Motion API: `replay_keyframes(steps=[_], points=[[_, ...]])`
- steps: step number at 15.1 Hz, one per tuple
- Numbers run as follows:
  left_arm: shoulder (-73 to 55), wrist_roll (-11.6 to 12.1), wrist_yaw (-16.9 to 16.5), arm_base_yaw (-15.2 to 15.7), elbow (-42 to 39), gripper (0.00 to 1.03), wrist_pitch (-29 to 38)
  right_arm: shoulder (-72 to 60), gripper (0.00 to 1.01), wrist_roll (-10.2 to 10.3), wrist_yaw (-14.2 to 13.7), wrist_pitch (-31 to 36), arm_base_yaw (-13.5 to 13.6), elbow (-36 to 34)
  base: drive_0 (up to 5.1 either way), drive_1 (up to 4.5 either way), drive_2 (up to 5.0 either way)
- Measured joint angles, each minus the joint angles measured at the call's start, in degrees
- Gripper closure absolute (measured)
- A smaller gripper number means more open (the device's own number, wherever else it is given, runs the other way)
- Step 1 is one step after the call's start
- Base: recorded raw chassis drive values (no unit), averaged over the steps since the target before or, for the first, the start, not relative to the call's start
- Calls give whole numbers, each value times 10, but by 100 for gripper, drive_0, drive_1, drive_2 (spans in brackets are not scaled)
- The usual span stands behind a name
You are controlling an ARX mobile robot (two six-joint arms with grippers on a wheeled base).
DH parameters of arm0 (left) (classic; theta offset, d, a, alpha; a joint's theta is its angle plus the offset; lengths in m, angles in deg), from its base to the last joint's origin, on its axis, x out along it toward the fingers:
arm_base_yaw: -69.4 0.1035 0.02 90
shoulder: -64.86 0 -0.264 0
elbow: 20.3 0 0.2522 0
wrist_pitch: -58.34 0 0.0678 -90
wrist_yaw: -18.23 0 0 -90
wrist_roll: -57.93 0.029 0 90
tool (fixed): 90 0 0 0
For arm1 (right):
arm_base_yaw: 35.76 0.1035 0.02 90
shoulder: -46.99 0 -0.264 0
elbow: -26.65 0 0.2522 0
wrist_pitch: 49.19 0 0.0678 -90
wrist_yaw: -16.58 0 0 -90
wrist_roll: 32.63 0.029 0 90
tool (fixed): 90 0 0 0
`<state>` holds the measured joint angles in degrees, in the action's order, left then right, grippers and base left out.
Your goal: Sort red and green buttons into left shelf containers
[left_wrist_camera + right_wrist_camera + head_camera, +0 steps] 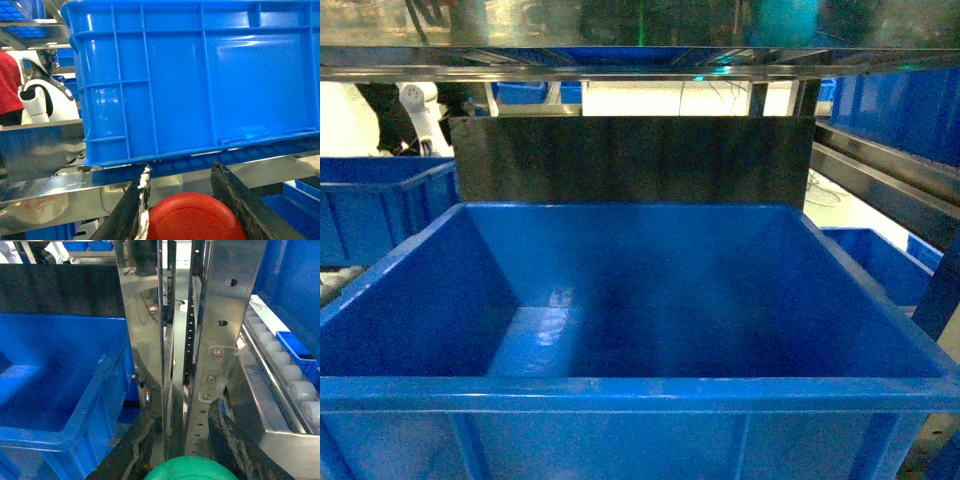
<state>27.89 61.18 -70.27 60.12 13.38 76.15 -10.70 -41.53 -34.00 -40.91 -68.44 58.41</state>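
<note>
Transport step, judged from both wrist views: each arm carries a button toward the shelf, and neither button is yet over a bin.

Nearest in the left wrist view, the round red mushroom-cap button [197,217] sits between the two dark fingers [131,210] of the left gripper [187,200], which are closed on its sides; the cap fills the gap, its body hidden below the frame edge. Beyond it rises the ribbed outer wall of a large, deep, bright blue plastic bin [200,80] resting on a polished steel shelf ledge [60,185]. The gripper is below the rim, so the next move calls for lifting above the rim, then advancing over the cavity.

In the right wrist view, the green-capped button [192,469] lies likewise between the closed-in fingers [227,440] of the right gripper [182,440]. Ahead stands a perforated steel upright [200,340]; the blue bin lies left of it, so a leftward shift is needed.

The head view shows the bin interior without buttons.
</note>
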Motion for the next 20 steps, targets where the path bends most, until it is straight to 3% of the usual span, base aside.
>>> replay_keyframes(steps=[20], points=[[1,0,0,0,0,72,-1,0,72,0,-1,0,0,0,32,32,32]])
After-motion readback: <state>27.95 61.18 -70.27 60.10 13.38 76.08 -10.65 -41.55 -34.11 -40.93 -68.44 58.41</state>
